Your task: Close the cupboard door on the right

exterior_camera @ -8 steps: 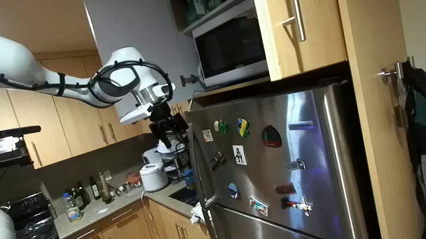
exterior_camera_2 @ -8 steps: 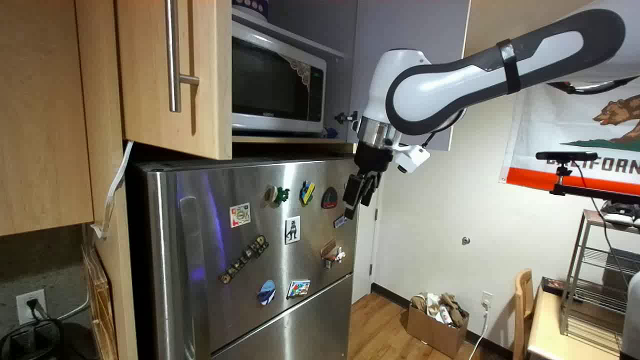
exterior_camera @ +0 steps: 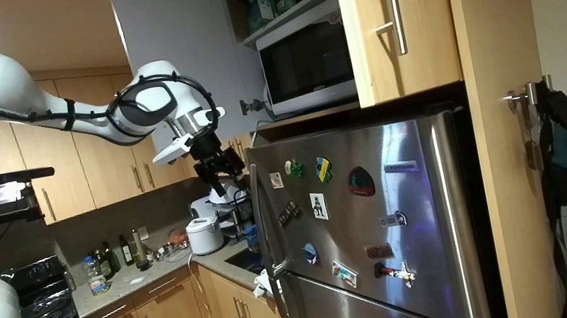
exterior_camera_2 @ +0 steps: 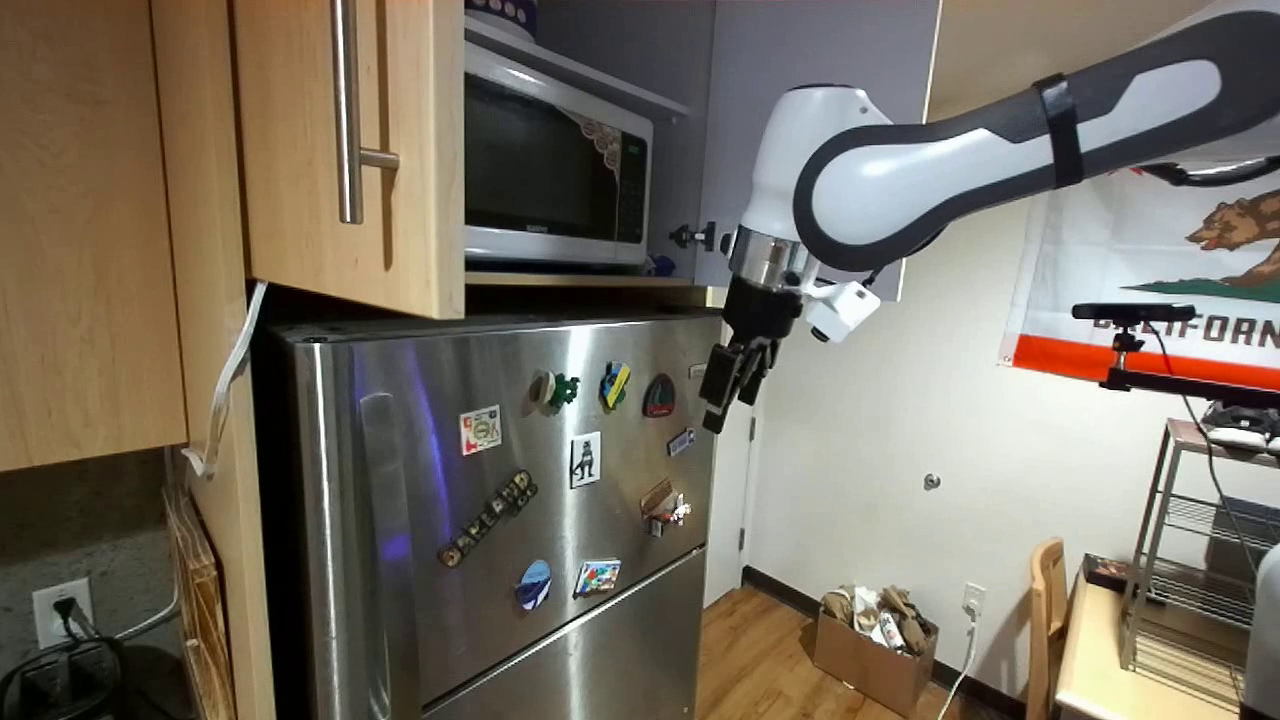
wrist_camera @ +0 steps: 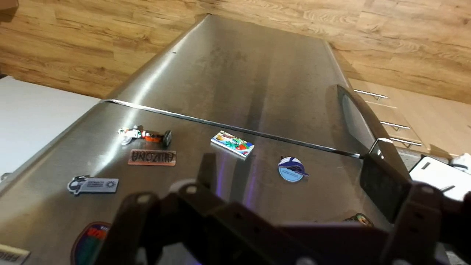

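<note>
The cupboard door (exterior_camera: 424, 12) is a honey-wood panel with a slim vertical steel bar handle (exterior_camera: 393, 0). It stands swung out at the right of the microwave (exterior_camera: 306, 58), above the fridge (exterior_camera: 439, 283), its free edge facing the room. My gripper (exterior_camera: 230, 183) hangs well away from that door, lower down and in front of the fridge. Its fingers are spread with nothing between them, as an exterior view of the gripper (exterior_camera_2: 731, 412) also shows. Down the steel fridge front looks the wrist view, with both dark fingers (wrist_camera: 208, 169) showing; no cupboard door appears there.
A grey door panel (exterior_camera: 177, 20) stands swung out left of the microwave. In an exterior view, another grey panel (exterior_camera_2: 830, 50) is behind the arm, and a honey-wood door (exterior_camera_2: 290, 150) with bar handle juts out at left. The fridge handle (exterior_camera: 262, 227) protrudes.
The arm has drawn back a little from the fridge: my gripper moved slightly left in an exterior view, and right and up in the opposite view. The doors have not moved.
</note>
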Tool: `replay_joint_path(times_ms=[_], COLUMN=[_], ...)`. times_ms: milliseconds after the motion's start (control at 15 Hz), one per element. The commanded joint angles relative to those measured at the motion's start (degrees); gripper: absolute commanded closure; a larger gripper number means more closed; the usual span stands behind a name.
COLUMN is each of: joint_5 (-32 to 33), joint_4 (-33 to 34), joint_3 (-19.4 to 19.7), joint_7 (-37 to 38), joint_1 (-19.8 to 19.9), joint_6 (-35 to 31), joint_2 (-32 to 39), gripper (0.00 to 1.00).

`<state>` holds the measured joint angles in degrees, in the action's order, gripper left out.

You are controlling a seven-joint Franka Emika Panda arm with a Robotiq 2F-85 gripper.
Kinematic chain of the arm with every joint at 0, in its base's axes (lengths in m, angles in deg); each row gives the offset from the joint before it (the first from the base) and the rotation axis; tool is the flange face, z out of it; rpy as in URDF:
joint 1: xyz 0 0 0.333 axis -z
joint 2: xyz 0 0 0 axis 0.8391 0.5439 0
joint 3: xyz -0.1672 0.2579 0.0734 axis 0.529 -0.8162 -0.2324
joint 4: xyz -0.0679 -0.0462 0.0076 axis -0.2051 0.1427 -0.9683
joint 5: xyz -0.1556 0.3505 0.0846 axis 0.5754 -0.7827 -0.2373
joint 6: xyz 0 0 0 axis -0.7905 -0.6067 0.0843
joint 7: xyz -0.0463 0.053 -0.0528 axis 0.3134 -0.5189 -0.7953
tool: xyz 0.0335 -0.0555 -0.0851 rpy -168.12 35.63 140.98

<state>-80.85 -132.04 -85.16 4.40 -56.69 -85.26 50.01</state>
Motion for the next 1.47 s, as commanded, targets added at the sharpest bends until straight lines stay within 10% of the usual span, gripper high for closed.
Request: replay_joint_path(times_ms=[0, 867, 1400], joint_5=[2.97, 7.64, 10.2], joint_4=[-6.02, -19.08, -17.16], joint_3=[-1.73, -2.8, 0.5], joint_7=[4.72, 23.95, 25.54], joint_1=[1.45, 15.04, 26.62], joint_6=[1.41, -0.07, -11.54], joint_2=[-9.74, -34.68, -31.79], gripper=[0.0, 0.0, 0.0])
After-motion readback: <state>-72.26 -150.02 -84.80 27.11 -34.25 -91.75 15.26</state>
